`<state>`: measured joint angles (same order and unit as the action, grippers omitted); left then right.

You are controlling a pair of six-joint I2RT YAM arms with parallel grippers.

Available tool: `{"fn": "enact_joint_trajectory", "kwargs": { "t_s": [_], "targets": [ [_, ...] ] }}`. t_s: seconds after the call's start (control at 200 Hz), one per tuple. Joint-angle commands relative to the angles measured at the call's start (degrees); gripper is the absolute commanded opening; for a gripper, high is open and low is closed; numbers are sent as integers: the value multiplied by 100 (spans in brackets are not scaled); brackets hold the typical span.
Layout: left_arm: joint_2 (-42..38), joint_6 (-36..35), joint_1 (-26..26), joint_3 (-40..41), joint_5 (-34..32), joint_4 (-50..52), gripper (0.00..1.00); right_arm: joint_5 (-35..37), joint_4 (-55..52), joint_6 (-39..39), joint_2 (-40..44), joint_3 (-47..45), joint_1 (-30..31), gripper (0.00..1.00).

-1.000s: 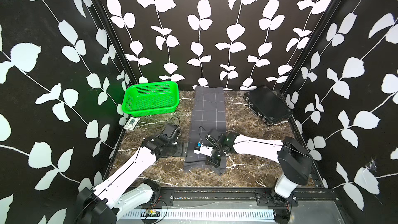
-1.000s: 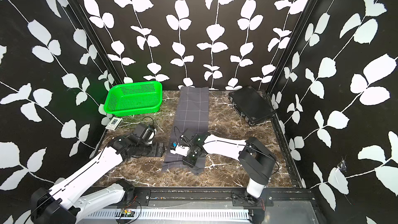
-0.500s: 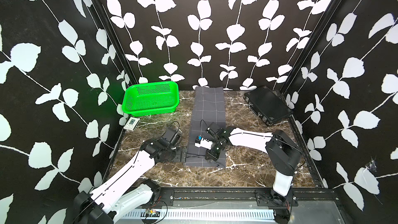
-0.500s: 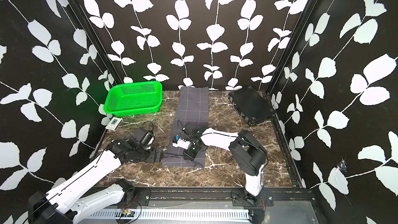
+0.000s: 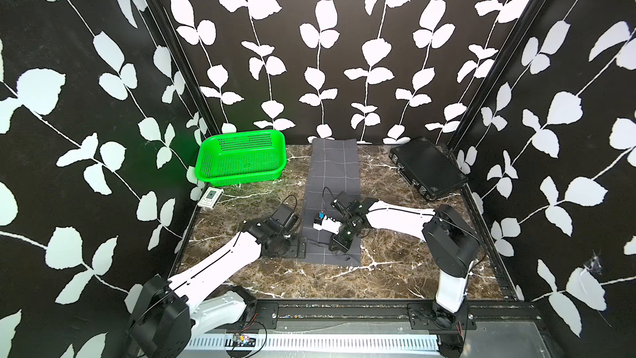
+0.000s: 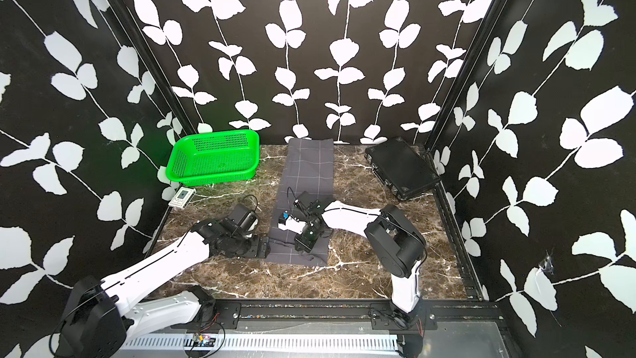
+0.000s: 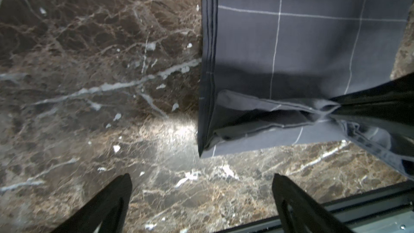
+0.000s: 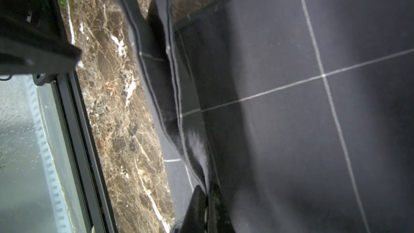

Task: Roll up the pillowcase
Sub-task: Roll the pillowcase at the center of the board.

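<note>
The pillowcase [image 5: 333,173] [image 6: 309,170], dark grey with thin white grid lines, lies as a long strip from the back wall toward the front of the marble table. Its near hem is folded back and puckered. My right gripper [image 5: 339,247] [image 6: 303,246] sits over that near end, shut on a pinched fold of the pillowcase [image 8: 291,86] hem, as the right wrist view shows [image 8: 207,189]. My left gripper [image 5: 301,248] [image 6: 263,247] rests low beside the cloth's near left corner. It is open [image 7: 201,177] with only bare marble between its fingers and the pillowcase [image 7: 313,41] corner just ahead.
A green plastic basket [image 5: 241,160] stands at the back left, with a small white card-like device [image 5: 210,197] in front of it. A rigid flat black case [image 5: 426,167] lies at the back right. A black rail [image 5: 344,308] borders the table's front edge.
The bunched near end of the pillowcase has been drawn flatter. The right arm's elbow swung inward while its gripper stayed on the hem. The left gripper edged closer to the cloth's near corner.
</note>
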<state>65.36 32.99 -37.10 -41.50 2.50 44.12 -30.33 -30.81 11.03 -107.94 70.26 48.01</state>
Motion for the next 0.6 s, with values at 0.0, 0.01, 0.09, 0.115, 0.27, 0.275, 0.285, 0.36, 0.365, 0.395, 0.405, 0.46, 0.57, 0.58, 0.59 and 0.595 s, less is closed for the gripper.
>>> {"fn": "enact_joint_trajectory", "kwargs": {
  "t_s": [0.0,0.01,0.09,0.115,0.27,0.275,0.285,0.36,0.365,0.395,0.405,0.46,0.57,0.58,0.59,0.595],
  "targets": [
    [217,-121,-25,56,-41,-364,98,112,-67,101,-133,277,-81,13],
    [252,-119,-25,54,-53,-383,98,114,-60,106,-138,278,-74,14],
    [514,-134,-26,71,-7,-575,98,159,-31,92,-200,287,-80,16],
    [615,-140,-25,71,3,-619,97,212,-47,92,-201,287,-81,17],
    [1016,-292,-34,-59,-139,-741,96,461,-132,125,8,126,-141,18],
    [1023,-293,-34,-60,-142,-750,96,468,-130,117,18,114,-146,18],
    [1042,-300,-34,-67,-140,-759,96,478,-115,108,34,96,-150,19],
    [1155,-320,-34,-69,-153,-818,96,611,-50,76,170,0,-160,25],
    [1163,-324,-34,-69,-153,-818,96,618,-49,76,182,-2,-160,26],
    [1220,-337,-34,-67,-171,-821,96,698,-53,73,238,-28,-167,28],
    [1241,-344,-34,-69,-171,-820,95,726,-54,68,260,-29,-173,28],
    [1345,-363,-34,-65,-173,-816,95,903,-83,41,378,-38,-210,30],
    [1452,-374,-33,-34,-248,-786,94,1081,-105,56,704,-161,-340,33],
    [1453,-373,-34,-34,-258,-783,94,1095,-108,64,739,-181,-350,34],
    [1464,-386,-34,-34,-263,-787,94,1109,-112,70,779,-208,-353,34],
    [1467,-392,-29,-34,-270,-784,94,1113,-119,73,794,-225,-353,34]
  ]
}}
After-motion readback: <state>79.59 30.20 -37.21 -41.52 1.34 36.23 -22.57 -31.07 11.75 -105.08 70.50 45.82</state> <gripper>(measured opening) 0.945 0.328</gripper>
